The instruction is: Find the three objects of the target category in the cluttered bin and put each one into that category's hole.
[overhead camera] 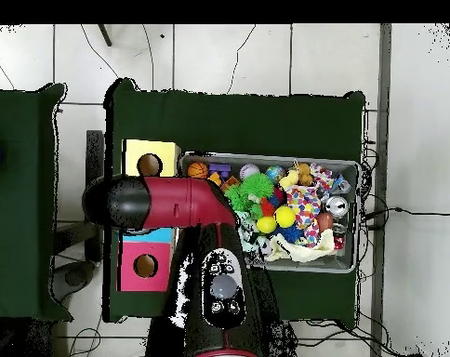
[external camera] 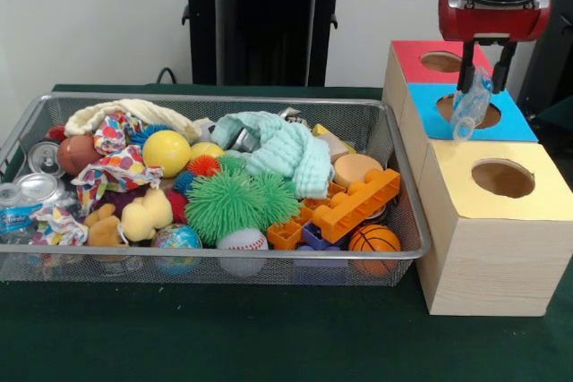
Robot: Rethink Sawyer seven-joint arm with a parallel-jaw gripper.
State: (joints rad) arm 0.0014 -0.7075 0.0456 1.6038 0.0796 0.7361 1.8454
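In the front view my gripper (external camera: 483,78) is shut on a small see-through plastic bottle (external camera: 469,106). The bottle hangs tilted just above the round hole (external camera: 491,116) in the blue panel (external camera: 521,124) of the pale wooden box. A second bottle with a blue-and-white label (external camera: 12,211) lies at the left end of the wire mesh bin (external camera: 224,254). I see no third bottle. In the overhead view the red arm (overhead camera: 164,202) covers the gripper, the bottle and the blue panel. The bin (overhead camera: 266,157) lies to the right of the box.
The red-panel hole (external camera: 440,62) and the yellow-panel hole (external camera: 502,178) flank the blue one; both also show from overhead (overhead camera: 144,266) (overhead camera: 150,165). Two silver cans (external camera: 42,158) lie by the labelled bottle. The bin also holds balls, a green spiky toy (external camera: 235,203), orange bricks (external camera: 358,205) and cloths.
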